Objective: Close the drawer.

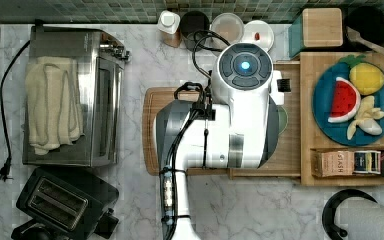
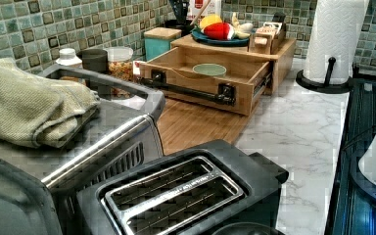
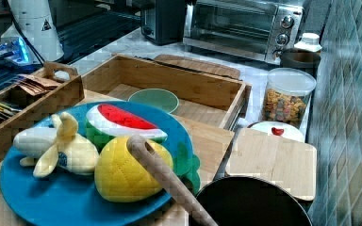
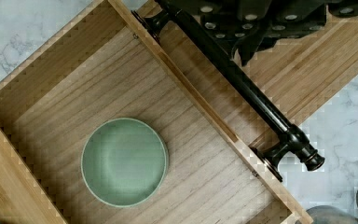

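From the top view, my arm [image 1: 230, 120] covers most of the drawer [image 1: 291, 80], which lies at three o'clock from the toaster oven [image 1: 72, 97]; a blind push here could go off line.

From the left view, the drawer stands pulled well out over the cutting board [image 2: 200, 122], black bar handle [image 2: 186, 90] facing me, green bowl [image 2: 209, 70] inside. A hard shove might slide the bowl against the drawer's wall.

From the right view, the drawer sits open below the plate [image 3: 52, 197] of toy fruit, at twelve o'clock from it; a jolt could shake the shelf above.

From the wrist view, the hand [image 4: 256, 28] hangs high over the handle [image 4: 242, 86], with the bowl [image 4: 124, 161] in the drawer. Its fingers hold nothing. If it catches one end of the bar, I judge the drawer may skew and jam.
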Controlling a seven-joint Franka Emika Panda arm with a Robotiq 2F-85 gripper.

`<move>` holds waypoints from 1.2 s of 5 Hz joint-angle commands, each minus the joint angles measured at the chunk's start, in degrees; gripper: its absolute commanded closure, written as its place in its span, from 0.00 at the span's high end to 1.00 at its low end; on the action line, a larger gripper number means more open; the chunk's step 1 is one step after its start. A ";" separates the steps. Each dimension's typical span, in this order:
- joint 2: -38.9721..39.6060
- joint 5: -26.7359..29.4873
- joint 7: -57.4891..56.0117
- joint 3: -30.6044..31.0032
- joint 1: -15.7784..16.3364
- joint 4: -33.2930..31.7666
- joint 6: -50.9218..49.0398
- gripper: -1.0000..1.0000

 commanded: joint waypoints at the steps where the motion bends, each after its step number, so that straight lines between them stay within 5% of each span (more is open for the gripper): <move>1: 0.00 -0.39 -0.01 0.00 0.00 -0.05 0.02 0.00; 3: -1.90 4.19 -16.32 2.27 1.55 -5.70 9.61 0.00; 6: 1.41 2.37 -22.26 5.86 7.58 -8.42 15.70 0.00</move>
